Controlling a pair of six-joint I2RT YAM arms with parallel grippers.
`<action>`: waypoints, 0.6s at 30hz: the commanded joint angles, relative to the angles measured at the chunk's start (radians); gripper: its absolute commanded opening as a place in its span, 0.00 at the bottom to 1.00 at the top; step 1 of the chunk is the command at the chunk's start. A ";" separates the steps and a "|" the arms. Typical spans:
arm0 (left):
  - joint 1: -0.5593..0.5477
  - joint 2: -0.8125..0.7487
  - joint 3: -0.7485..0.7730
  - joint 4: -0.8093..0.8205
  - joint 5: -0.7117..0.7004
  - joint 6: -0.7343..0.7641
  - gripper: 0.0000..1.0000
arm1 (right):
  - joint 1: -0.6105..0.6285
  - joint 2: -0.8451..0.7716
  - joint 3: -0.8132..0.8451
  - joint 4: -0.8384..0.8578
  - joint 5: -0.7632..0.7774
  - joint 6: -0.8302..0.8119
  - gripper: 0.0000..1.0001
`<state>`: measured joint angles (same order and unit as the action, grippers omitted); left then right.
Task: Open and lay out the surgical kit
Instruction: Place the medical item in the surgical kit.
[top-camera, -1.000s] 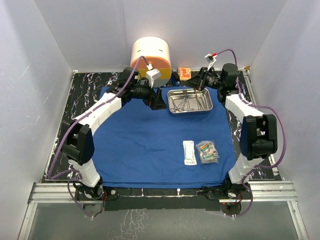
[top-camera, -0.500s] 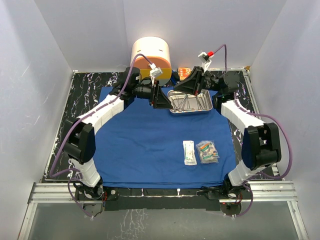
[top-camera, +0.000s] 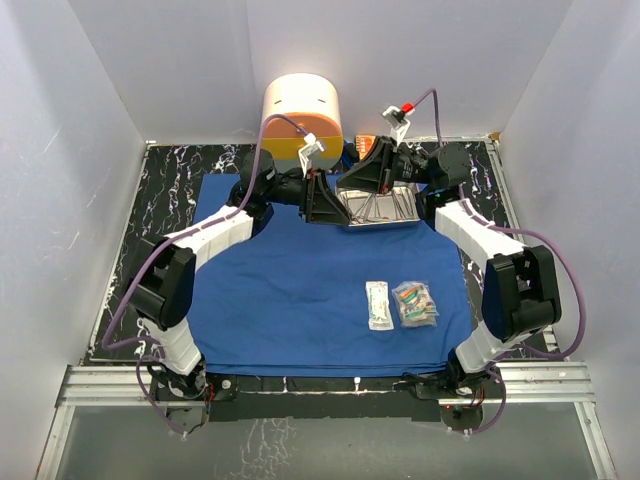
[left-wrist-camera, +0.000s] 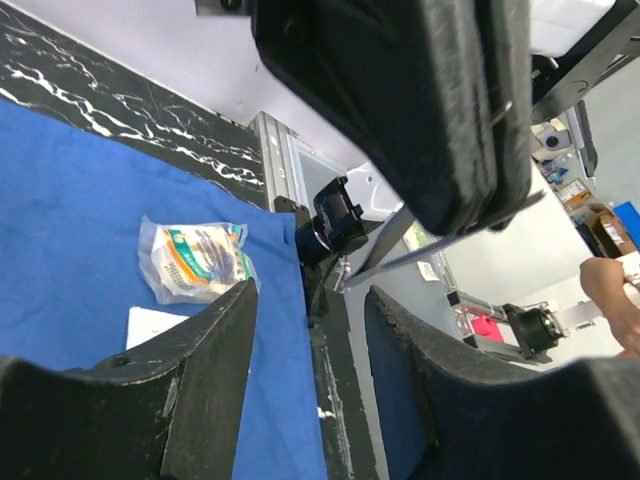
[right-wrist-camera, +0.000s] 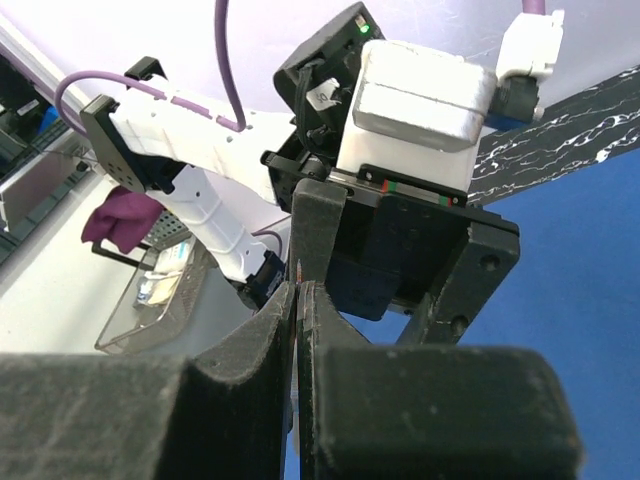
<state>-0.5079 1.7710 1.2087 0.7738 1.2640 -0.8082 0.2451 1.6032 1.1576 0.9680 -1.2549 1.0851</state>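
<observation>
1. Blue cloth (top-camera: 290, 290) spread flat over most of the black marbled table (top-camera: 170, 200), already unwrapped
2. Steel tray (top-camera: 395, 210) on the far part of the cloth, right of centre, with small metal instruments lying inside (too small to tell apart)
3. Two clear packets side by side on the near right part of the cloth, well apart from the tray: a white one (top-camera: 378, 304) on the left, a bulkier one (top-camera: 415, 304) with coloured contents just to its right
4. Right gripper (right-wrist-camera: 297, 320) over the tray's far left corner, clenched on a thin metal strip (left-wrist-camera: 440, 243) poking out past the fingertips; cannot tell which instrument
5. Left gripper (left-wrist-camera: 308, 360) just left of the tray, facing the right one, released: fingers parted, nothing clamped, the strip's free end just ahead of the gap
6. Round cream-and-orange container (top-camera: 300, 105) beyond the far edge of the cloth, by the back wall; small orange box (top-camera: 366, 143) to its right, partly hidden behind the right arm
</observation>
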 joint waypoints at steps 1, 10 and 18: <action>-0.001 -0.063 0.082 -0.135 -0.052 0.068 0.44 | 0.008 -0.022 0.074 -0.147 0.069 -0.097 0.00; -0.003 -0.073 0.263 -0.832 -0.507 0.384 0.51 | 0.015 -0.009 0.250 -0.918 0.453 -0.572 0.00; -0.006 -0.042 0.339 -0.914 -0.605 0.399 0.62 | 0.028 -0.016 0.259 -1.049 0.652 -0.624 0.00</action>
<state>-0.5079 1.7550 1.4693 -0.0414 0.7506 -0.4458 0.2573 1.6085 1.3682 0.0296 -0.7559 0.5407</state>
